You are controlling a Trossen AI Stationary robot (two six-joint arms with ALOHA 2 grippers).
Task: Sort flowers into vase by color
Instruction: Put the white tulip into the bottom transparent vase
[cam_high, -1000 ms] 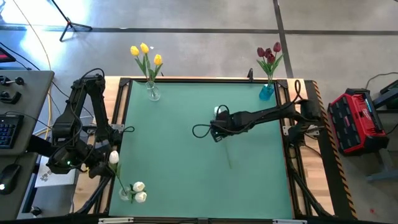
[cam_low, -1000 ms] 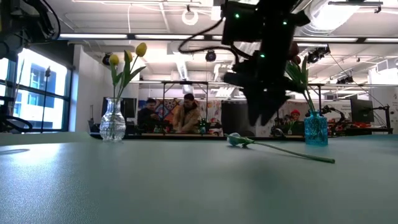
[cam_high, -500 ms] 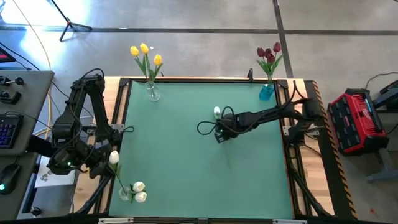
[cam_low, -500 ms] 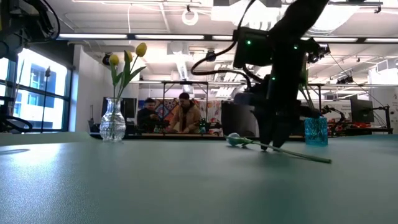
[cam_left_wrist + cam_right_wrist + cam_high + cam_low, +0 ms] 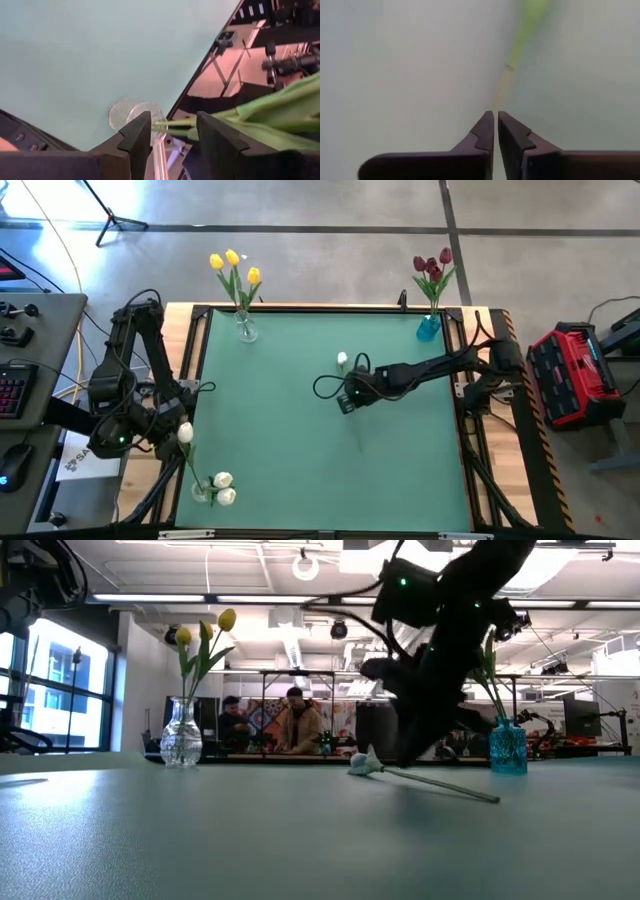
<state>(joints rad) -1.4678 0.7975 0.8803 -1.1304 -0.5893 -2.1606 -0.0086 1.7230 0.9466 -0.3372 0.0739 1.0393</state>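
Right gripper has its jaws nearly pressed together, pinching the thin stem of the loose white tulip mid-table. The stem runs from the jaws toward the near edge, the head toward the far edge. The left gripper, fingers apart around another stem, sits by the white-flower vase. Versus half a second ago, the tulip has shifted slightly left.

The left gripper is showing its two dark fingers parted, a thin green flower stem running between them. Broad green leaves are spreading beyond. Below, a clear glass vase, apparently seen from above, is standing on the pale green table.
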